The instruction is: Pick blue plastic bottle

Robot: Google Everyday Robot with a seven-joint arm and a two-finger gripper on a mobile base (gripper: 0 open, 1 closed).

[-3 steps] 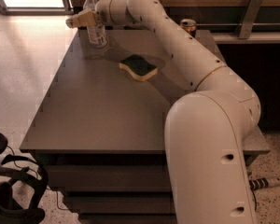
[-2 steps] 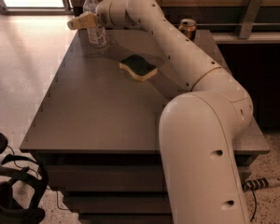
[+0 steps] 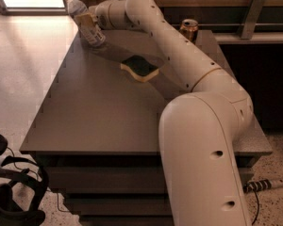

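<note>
One blue plastic bottle, tilted in the gripper.
Gripper closing on its label, behind-left of the sponge; gold can behind-right of it.

Gripper at table's far left corner, closing on tilted blue plastic bottle. Only 1 tan finger seen, across bottle's middle; other behind bottle. Label print too small to read.
Behind arm: lower left of gold can, much of table's right side. Can's print unreadable.
Cut by bottom edge: arm's base.
Cut by left and bottom edges: black strapped object, identity unclear.
Cut by right edge: cable on floor.
</note>
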